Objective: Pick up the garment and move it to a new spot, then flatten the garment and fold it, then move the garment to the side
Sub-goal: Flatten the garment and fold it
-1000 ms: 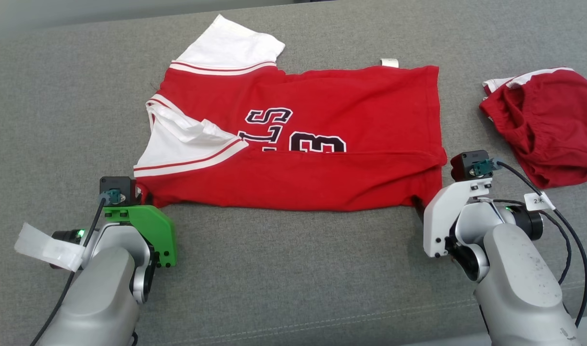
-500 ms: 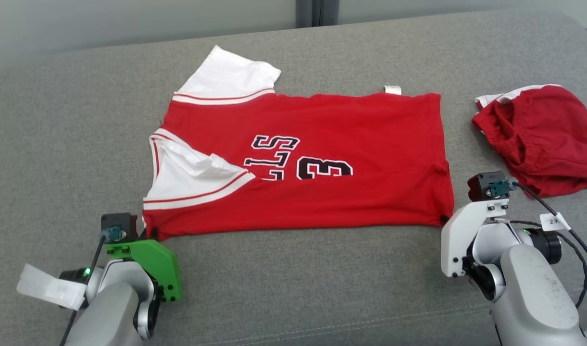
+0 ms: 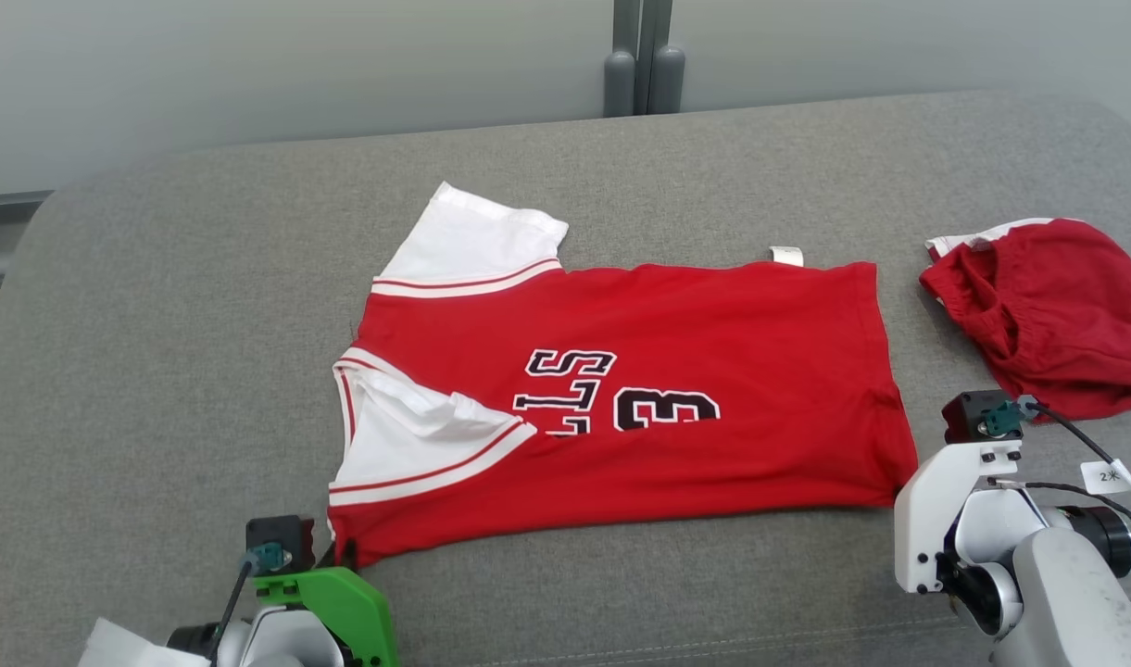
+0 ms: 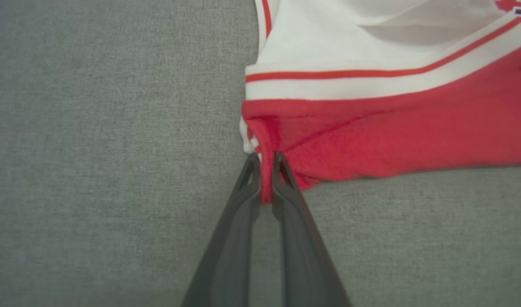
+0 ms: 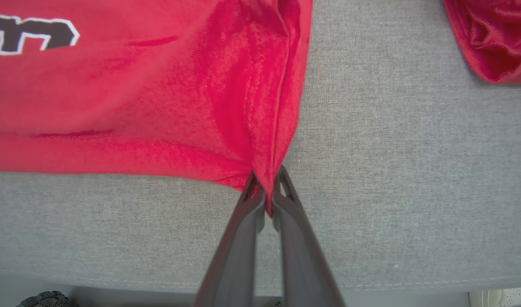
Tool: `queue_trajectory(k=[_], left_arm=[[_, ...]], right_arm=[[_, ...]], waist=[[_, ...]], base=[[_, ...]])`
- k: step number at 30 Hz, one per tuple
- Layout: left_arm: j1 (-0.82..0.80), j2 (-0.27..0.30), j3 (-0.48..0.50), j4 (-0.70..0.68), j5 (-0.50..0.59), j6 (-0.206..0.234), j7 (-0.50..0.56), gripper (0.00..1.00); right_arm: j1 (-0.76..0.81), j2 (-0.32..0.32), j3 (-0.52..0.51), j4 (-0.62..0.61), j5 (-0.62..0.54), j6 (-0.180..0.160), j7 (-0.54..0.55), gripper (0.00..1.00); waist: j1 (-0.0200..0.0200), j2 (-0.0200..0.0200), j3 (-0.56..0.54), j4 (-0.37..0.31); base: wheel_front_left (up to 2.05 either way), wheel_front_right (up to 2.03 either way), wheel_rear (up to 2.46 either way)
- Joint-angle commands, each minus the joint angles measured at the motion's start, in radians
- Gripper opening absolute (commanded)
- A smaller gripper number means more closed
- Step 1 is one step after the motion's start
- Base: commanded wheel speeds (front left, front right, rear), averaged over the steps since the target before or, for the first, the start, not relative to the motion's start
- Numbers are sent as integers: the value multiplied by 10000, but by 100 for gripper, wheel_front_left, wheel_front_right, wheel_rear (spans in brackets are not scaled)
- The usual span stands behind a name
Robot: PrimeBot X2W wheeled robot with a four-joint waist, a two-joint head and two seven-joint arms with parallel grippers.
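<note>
Crease across shirt (image 3: 639, 389) flattened since 1 s ago. Left gripper (image 4: 266, 179) clamps its 7 o'clock corner; right gripper (image 5: 266, 192) clamps its 5 o'clock corner.

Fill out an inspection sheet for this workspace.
Surface: grey cushion, fabric-covered.
Job's things: red jersey lying flat, number up, both near corners pinched.
Clutter: crumpled red shorts at the right, apart from the jersey.
End effectors: left end effector shut on the jersey's near left corner; right end effector shut on its near right corner.
Cables: black cable with a white tag at the right wrist; another at the left wrist.
Surroundings: pale wall and a grey post behind.
</note>
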Motion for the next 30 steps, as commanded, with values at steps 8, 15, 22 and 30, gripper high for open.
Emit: queue_trajectory(k=[8, 15, 22, 30], left_arm=[[1008, 355, 17, -1245, -148, 537, 228, 0], [1410, 583, -133, -1860, -104, 615, 398, 100], [1588, 575, -78, -2078, -19, 699, -108, 100], [1780, 660, 401, -2632, 125, 916, -1666, 100]], right_arm=[[499, -150, -277, -612, 12, -23, 358, 0], [844, -226, -110, -707, -66, -23, 757, 18], [1062, -89, -374, -780, -227, -20, 306, 100], [1384, 224, -891, -1374, -449, -20, -1113, 100]], waist=[[0, 0, -285, 167], [0, 0, -316, 249], [0, 0, -378, 274], [0, 0, -665, 448]], base=[[0, 0, 0], [0, 0, 0], [0, 0, 0], [0, 0, 0]])
